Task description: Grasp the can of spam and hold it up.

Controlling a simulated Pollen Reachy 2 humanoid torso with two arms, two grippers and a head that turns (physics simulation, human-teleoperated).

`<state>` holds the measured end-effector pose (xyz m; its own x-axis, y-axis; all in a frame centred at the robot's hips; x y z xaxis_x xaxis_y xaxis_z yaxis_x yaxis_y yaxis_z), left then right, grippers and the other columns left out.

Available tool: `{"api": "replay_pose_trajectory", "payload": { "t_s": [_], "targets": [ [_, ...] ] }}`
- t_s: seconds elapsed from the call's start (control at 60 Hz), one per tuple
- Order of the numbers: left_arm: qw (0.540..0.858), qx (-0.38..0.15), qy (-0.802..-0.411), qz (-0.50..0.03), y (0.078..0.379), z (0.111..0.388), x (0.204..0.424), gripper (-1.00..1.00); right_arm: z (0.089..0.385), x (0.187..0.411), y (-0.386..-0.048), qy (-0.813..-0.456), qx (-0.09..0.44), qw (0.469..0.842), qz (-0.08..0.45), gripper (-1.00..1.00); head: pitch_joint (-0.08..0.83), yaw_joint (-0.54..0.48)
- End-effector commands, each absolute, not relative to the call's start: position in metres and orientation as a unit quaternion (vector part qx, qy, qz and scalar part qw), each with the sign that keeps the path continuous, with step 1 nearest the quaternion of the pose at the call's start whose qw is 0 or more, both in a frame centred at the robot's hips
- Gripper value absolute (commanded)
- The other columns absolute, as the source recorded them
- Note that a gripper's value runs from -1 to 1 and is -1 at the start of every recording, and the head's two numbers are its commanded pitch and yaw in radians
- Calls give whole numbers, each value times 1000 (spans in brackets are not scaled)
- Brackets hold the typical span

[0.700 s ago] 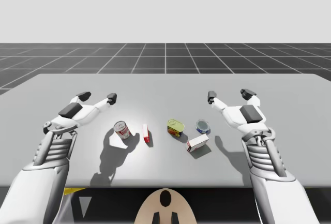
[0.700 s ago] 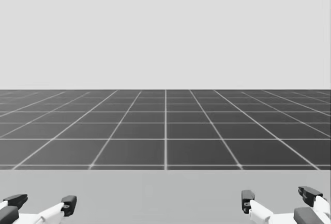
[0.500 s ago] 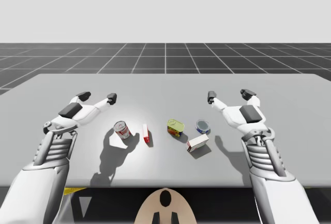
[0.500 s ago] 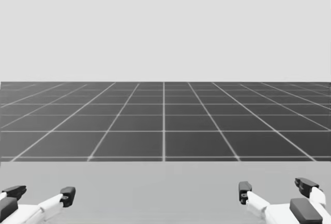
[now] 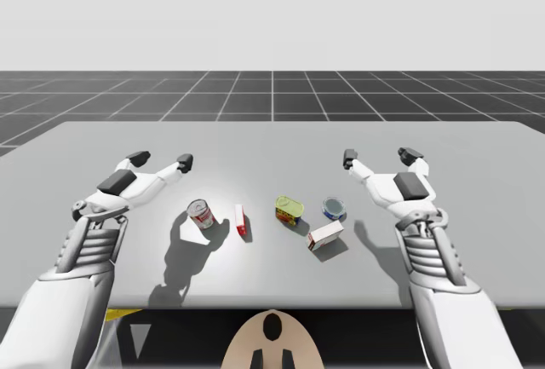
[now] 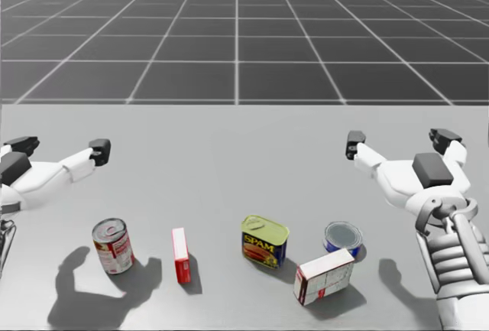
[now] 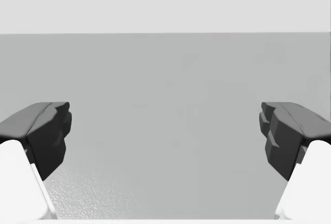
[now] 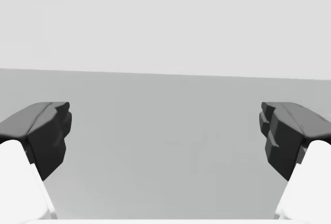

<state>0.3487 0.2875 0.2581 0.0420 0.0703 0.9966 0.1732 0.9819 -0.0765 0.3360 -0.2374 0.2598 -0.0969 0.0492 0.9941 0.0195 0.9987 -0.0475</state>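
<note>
The spam can (image 6: pixel 264 241) (image 5: pixel 289 210) is a squat yellow and blue tin with rounded corners, standing upright in the middle of the grey table (image 5: pixel 272 143). My left gripper (image 5: pixel 160 160) (image 6: pixel 61 146) (image 7: pixel 165 141) hovers open, well to the can's left and farther back. My right gripper (image 5: pixel 383 157) (image 6: pixel 397 141) (image 8: pixel 165 141) hovers open to the can's right and farther back. Bare table surface lies between each pair of fingers.
A red and white round can (image 6: pixel 112 245) lies left of the spam can, with a thin red box (image 6: pixel 181 254) standing between them. A small blue round can (image 6: pixel 342 238) and a white and red box (image 6: pixel 324 276) sit close on its right.
My head has turned downward, bringing the table and its objects into the head view. Both arms have stayed nearly still.
</note>
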Motion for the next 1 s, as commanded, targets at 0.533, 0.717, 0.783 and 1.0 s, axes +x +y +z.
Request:
{"api": "replay_pose_trajectory", "payload": {
  "t_s": [0.533, 0.717, 0.783, 1.0],
  "targets": [
    [714, -81, -694, -41, 285, 259, 347, -1000, 256, 340, -235, -741, -8, 670, 35, -1000, 674, -74],
    [713, -79, -695, -41, 284, 259, 347, -1000, 272, 328, -227, -706, 87, 694, 111, -1000, 668, -69],
    [714, -79, -695, -41, 283, 258, 347, -1000, 278, 325, -222, -695, 96, 700, 136, -1000, 668, -70],
    [714, -81, -694, -44, 282, 258, 346, -1000, 287, 319, -195, -592, 166, 735, 285, -1000, 667, -75]
  ]
}}
